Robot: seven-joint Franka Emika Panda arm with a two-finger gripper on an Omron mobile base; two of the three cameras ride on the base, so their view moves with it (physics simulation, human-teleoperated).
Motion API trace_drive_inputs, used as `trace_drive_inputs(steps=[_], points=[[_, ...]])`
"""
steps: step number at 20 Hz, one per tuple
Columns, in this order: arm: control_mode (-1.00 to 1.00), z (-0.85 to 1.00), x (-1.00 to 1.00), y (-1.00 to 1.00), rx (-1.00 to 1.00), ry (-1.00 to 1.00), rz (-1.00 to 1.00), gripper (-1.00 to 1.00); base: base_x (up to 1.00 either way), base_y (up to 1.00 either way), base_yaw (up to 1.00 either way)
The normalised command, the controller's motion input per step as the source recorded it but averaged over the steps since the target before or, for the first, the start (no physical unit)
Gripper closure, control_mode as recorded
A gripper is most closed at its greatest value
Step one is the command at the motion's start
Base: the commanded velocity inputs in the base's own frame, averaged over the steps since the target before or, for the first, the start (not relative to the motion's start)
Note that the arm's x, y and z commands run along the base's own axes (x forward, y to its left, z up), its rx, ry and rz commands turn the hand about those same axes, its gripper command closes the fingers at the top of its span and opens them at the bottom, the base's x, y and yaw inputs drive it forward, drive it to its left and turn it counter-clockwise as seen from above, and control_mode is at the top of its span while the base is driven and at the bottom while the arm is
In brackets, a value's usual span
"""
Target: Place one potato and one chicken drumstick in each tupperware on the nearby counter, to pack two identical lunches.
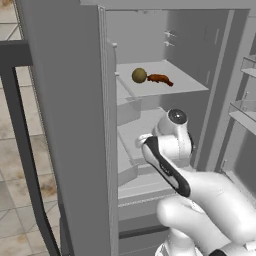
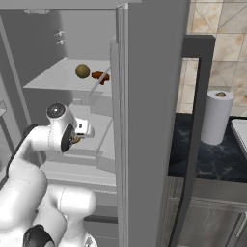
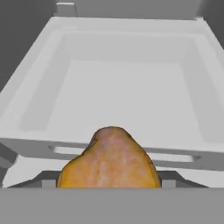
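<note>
The hand [image 2: 89, 129] reaches into the open fridge [image 2: 144, 120] in the right base view, level with the drawers below the upper shelf [image 2: 58, 77], its small pale tip pointing right toward the inner door edge; what it carries cannot be made out from here. On that shelf a round brownish potato [image 2: 82, 71] sits just beside a reddish-brown drumstick [image 2: 100, 75], the drumstick to the potato's right. Further right, beyond the fridge wall, a roll of paper towel [image 2: 216, 117] stands upright on the dark marbled bench [image 2: 212, 161]. In the left base view the arm's white wrist [image 1: 172, 135] stands in front of the fridge drawers, and the hand itself is hidden behind it. Above, the same potato [image 1: 139, 75] and drumstick [image 1: 160, 79] lie on the shelf [image 1: 185, 82], touching or nearly so, the drumstick on the right. The grey fridge door [image 1: 70, 125] stands open at the left, with a tiled wall [image 1: 15, 190] beyond it. In the hand view, an orange-brown, mottled piece of chicken [image 3: 109, 162] sits low in the middle, right where the fingertips would rise, so the hand looks clamped on it. Behind it lies a wide, pale fridge drawer [image 3: 26, 87], open at the top.
</note>
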Motion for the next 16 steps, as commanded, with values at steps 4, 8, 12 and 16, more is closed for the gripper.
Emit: trace_drive_inputs(steps=[4,8,12,16], points=[[-1.0,0.83,-1.0,0.0,0.0,0.02,0.0,1.0,0.0,0.0,0.0],[-1.0,0.63,-1.0,-0.12,0.0,0.0,0.0,1.0,0.0,0.0,0.0],[-1.0,0.65,-0.69,-0.36,0.0,0.0,-0.01,1.0,0.0,0.0,0.0],[-1.0,0.54,-0.61,-0.37,0.0,0.0,-0.04,1.0,0.0,0.0,0.0]])
